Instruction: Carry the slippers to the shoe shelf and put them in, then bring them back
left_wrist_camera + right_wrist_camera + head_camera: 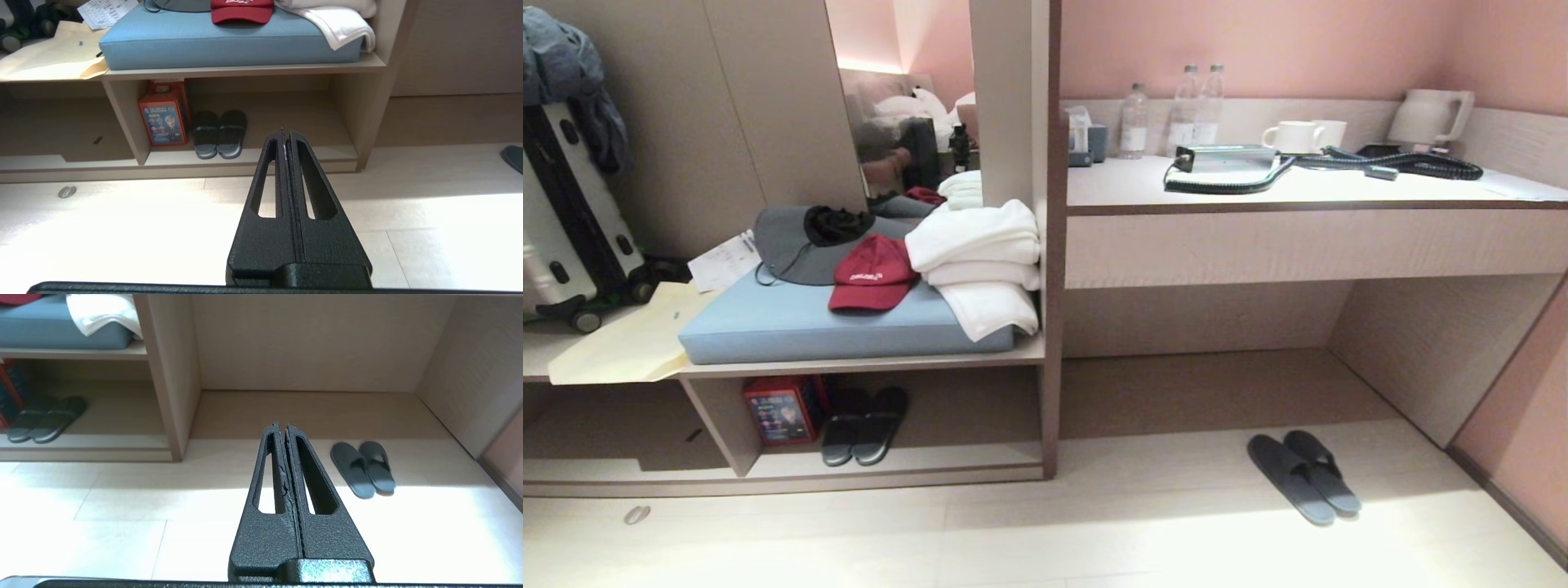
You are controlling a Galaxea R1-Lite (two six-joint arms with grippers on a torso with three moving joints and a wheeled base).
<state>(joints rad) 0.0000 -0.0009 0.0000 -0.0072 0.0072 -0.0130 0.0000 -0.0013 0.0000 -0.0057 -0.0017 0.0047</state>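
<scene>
Slippers (1304,476) side by side on floor (1094,523), toes away from robot, angled left.

Slipper pairs: 2 – grey-blue slippers (1304,477) on floor, darker pair (864,425) in shelf. Bottles (1186,109): 3. Mugs (1305,135): 2. Kettle (1429,116): 1. Cap (872,272): 1.
</scene>
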